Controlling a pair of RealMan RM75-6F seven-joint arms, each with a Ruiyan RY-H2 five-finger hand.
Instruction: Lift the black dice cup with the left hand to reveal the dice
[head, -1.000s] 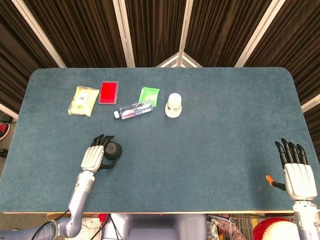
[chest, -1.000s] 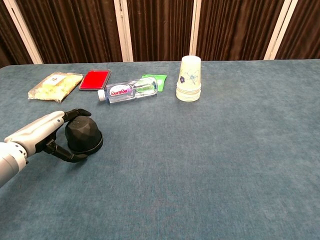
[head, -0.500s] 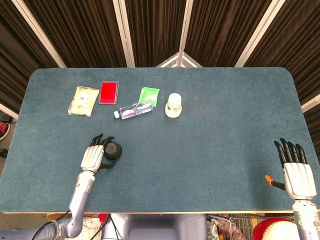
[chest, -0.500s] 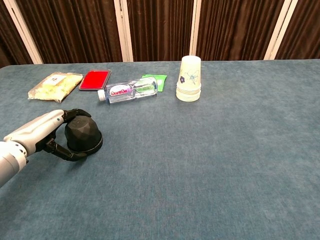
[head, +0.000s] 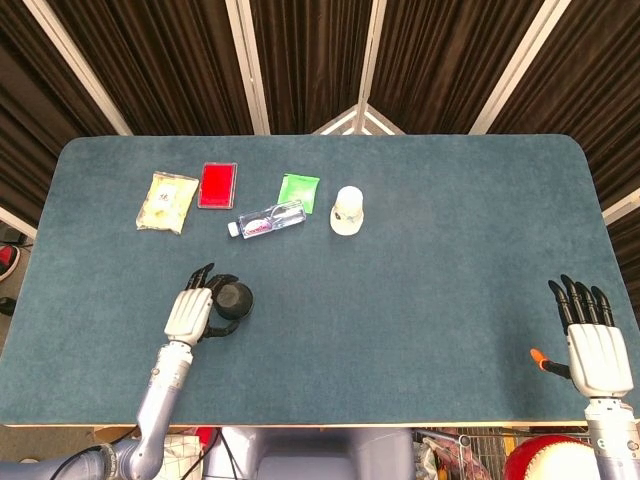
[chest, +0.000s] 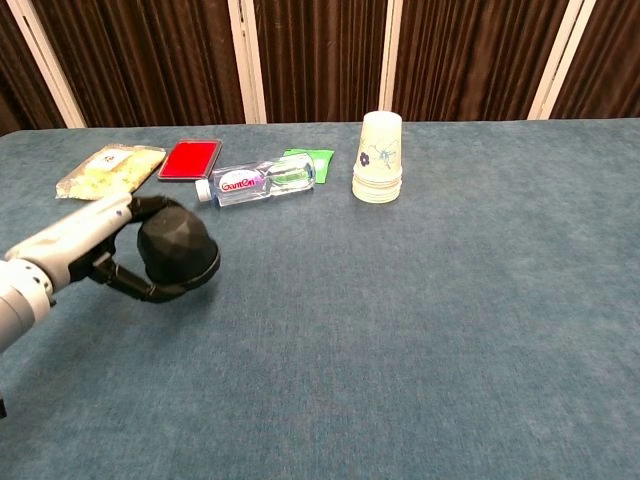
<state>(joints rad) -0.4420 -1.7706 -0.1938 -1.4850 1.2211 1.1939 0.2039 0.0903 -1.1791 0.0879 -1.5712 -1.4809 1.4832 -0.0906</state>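
My left hand (head: 190, 313) (chest: 75, 245) grips the black dice cup (head: 238, 298) (chest: 178, 248), fingers and thumb wrapped around its faceted body. In the chest view the cup hangs a little above the blue table (head: 420, 300), tipped slightly. No dice show under or beside it in either view. My right hand (head: 597, 345) is held above the table near its front right corner, fingers apart and holding nothing; the chest view does not show it.
Along the back left lie a snack bag (head: 167, 200), a red box (head: 218, 184), a water bottle on its side (head: 268, 219) and a green packet (head: 298, 190). A stack of paper cups (head: 347, 210) (chest: 380, 158) stands mouth down beside them.
My left hand has raised the black cup off the table and carried it slightly right. The right hand has stayed where it was.
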